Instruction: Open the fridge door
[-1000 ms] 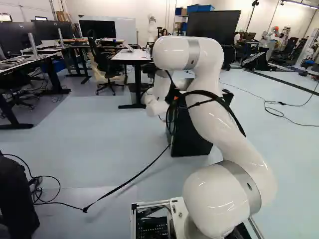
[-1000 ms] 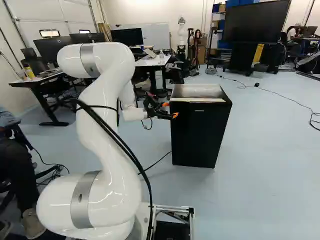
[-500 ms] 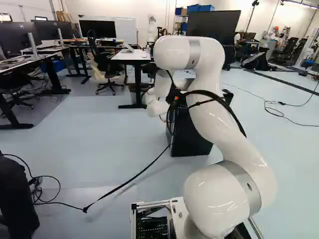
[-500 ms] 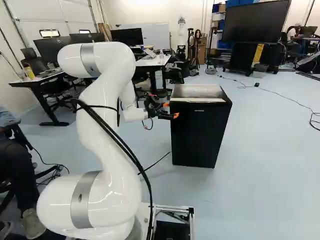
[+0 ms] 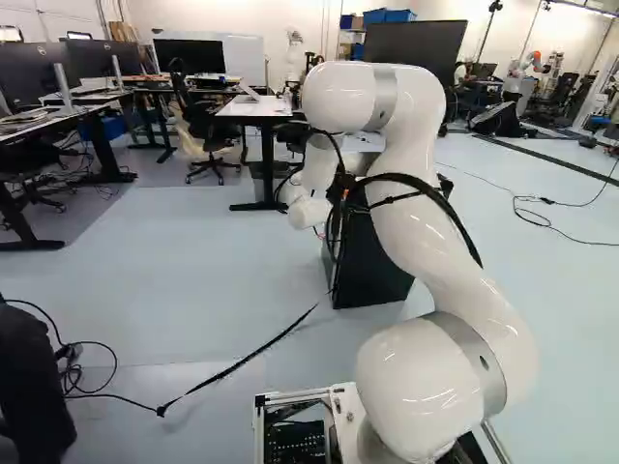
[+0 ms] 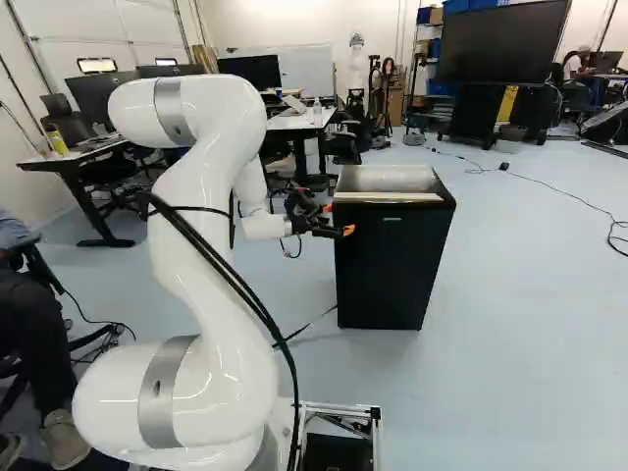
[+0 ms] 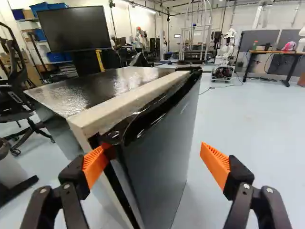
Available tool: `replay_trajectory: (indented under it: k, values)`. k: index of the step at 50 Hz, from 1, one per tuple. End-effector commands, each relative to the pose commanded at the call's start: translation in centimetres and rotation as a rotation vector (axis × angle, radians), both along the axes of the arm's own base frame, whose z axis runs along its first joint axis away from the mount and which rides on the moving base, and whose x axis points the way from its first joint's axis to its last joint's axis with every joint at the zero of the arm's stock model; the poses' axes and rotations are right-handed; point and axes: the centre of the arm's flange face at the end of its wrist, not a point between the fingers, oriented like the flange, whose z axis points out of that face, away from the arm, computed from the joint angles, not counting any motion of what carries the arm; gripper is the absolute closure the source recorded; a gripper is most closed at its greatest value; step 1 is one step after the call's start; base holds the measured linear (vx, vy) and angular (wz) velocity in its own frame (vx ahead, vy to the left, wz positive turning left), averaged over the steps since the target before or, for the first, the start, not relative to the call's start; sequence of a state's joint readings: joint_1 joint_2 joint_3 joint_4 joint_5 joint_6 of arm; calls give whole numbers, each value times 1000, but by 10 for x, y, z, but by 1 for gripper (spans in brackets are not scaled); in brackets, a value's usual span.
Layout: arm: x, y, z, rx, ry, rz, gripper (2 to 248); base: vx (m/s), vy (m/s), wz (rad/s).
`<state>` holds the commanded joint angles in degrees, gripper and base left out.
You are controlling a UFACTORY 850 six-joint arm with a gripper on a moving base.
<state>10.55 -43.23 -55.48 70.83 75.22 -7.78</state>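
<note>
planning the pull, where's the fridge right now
In the right base view, the fridge stands just right of the arm, the open tool at its upper left.

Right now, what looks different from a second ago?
The white jointed arm has drawn slightly back towards the base, and its black end effector moved with it. The black fridge door seems to have edged outwards at its side nearest the gripping pads, and the thin black strap has shifted. Nothing is gripped: the end effector is open. The base stayed put.
</note>
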Motion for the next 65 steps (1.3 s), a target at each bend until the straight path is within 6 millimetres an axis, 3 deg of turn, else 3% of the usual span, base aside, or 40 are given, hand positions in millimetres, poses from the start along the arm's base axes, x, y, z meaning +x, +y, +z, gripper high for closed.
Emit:
replay_trajectory:
  k: [65]
  values:
    - [-129,-38,9,-18,156,-90,3,0,0,0]
